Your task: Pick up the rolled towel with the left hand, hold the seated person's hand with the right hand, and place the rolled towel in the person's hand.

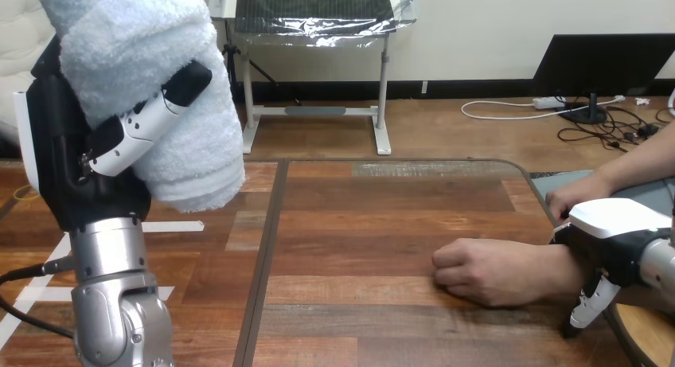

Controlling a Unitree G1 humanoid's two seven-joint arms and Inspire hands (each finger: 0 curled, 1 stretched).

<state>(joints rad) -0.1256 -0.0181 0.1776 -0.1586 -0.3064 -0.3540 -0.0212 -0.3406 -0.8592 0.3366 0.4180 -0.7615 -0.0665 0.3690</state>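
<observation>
- My left hand [60, 152] is raised at the left of the scene, its fingers [135, 128] wrapped round the rolled towel [143, 56] and clamped on it.
- The rolled towel stands well above the table [358, 216]. Its long axis runs steeply, with the top leaning left and the lower end toward the right.
- My right hand [617, 224] lies over the person's wrist [557, 273] at the right. Its thumb [587, 303] comes down the near side, open beside the wrist.
- The person's hand [477, 271] rests on the table just left of my right hand. It is closed in a fist with the knuckles pointing left, toward the towel.
- So the target lies to the right of my left hand and well below it, across bare table.
- I judge the fist must open before the towel can go in.
- The person's other hand [577, 193] rests farther back at the right, apart from all this.
</observation>
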